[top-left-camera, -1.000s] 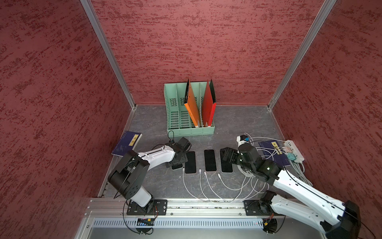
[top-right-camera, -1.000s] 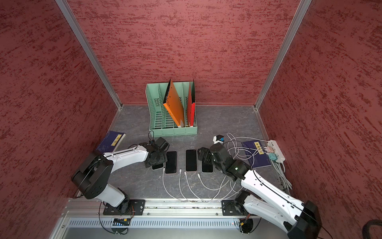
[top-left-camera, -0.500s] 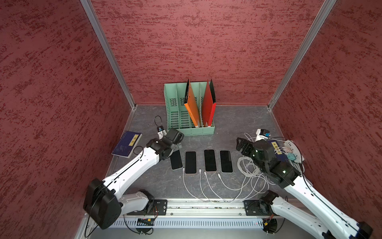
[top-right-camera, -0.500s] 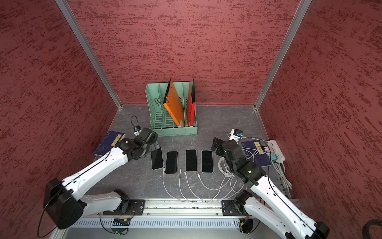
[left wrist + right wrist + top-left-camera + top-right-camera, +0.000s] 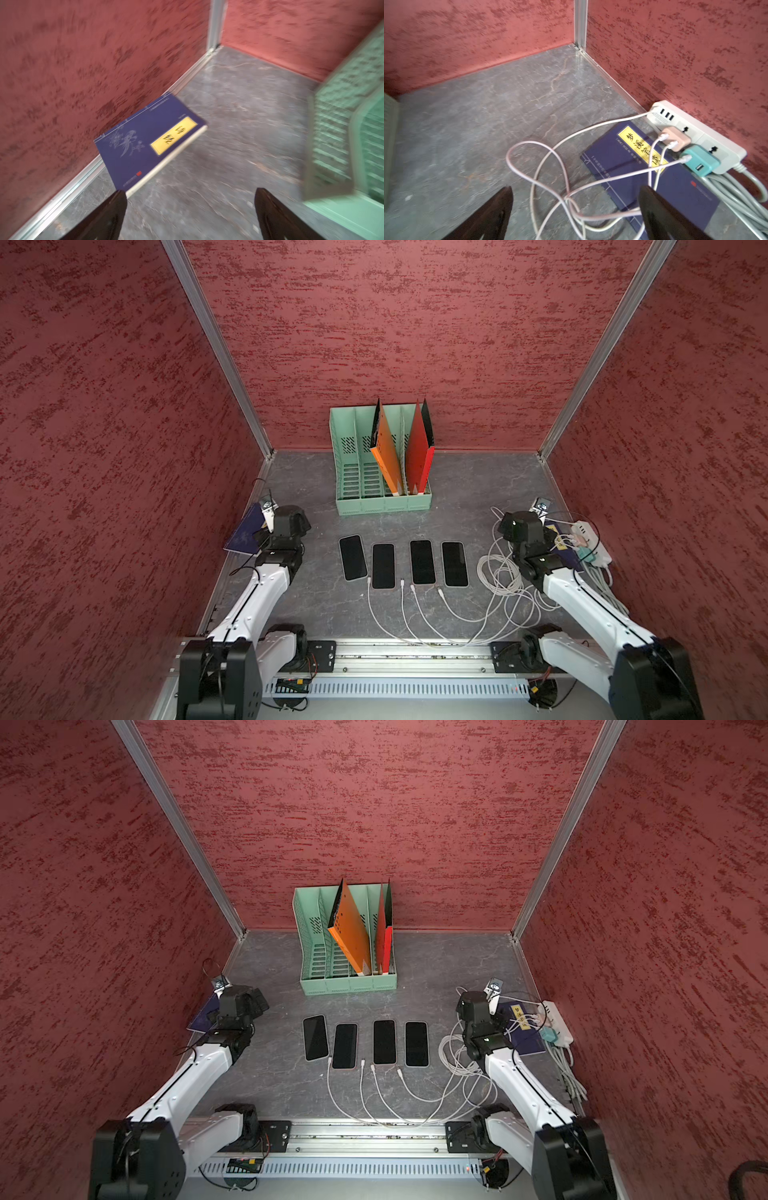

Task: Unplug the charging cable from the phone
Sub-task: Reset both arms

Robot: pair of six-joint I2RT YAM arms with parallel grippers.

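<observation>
Several black phones lie face up in a row at mid-table in both top views. Several white charging cables run from the front rail to their near ends, with plug tips on the table just off the phones' edges. From here I cannot tell if any tip sits in a port. My left gripper hovers open and empty at the left wall, well clear of the phones. At the right, my right gripper is open above a loose cable tangle, holding nothing.
A blue book lies by the left wall. Another blue book lies at the right under cables, beside a white power strip with a pink charger and a teal charger. A green file rack holds orange and red folders at the back.
Both arms have pulled away from the phone row. The left swung out to the left wall, the right out over the cable coil. All the phones now lie uncovered.
</observation>
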